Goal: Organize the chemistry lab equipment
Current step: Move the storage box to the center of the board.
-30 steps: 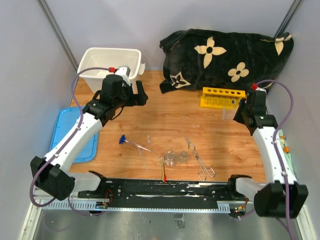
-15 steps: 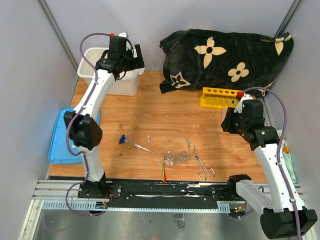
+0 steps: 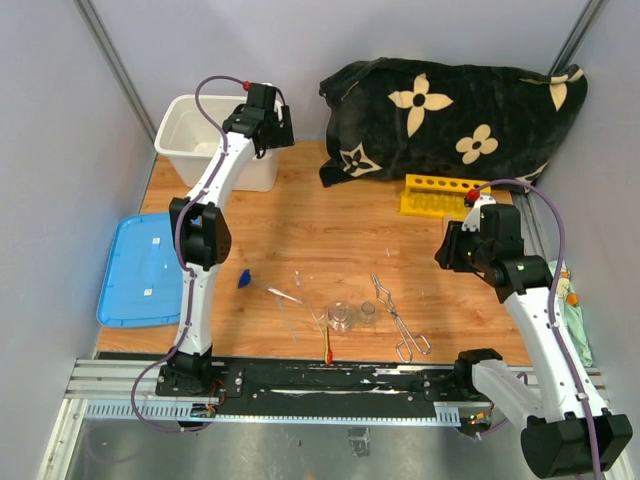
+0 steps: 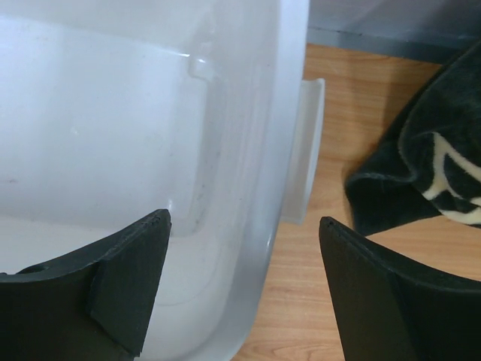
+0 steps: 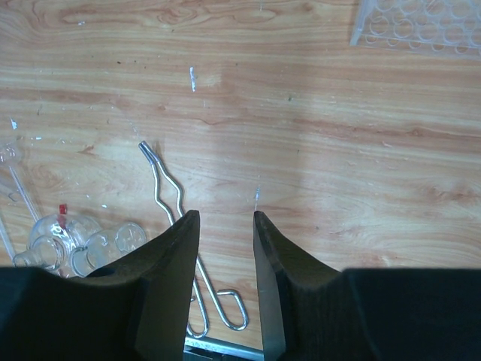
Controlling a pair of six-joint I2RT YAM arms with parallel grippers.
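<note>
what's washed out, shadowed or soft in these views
Left wrist: white tub interior bright, almost featureless; fingers dark. Right wrist: table grain crisp, faint shadow band ahead of the right gripper, glints on the beakers. Top external: even light, black cloth shows little fold detail.

Partly off-frame: clear plastic rack (image 5: 417,26).

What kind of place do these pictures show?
Probably a robot test cell staged as a chemistry bench: grey walls around a wooden table holding a yellow tube rack, glass beakers and metal tongs.
</note>
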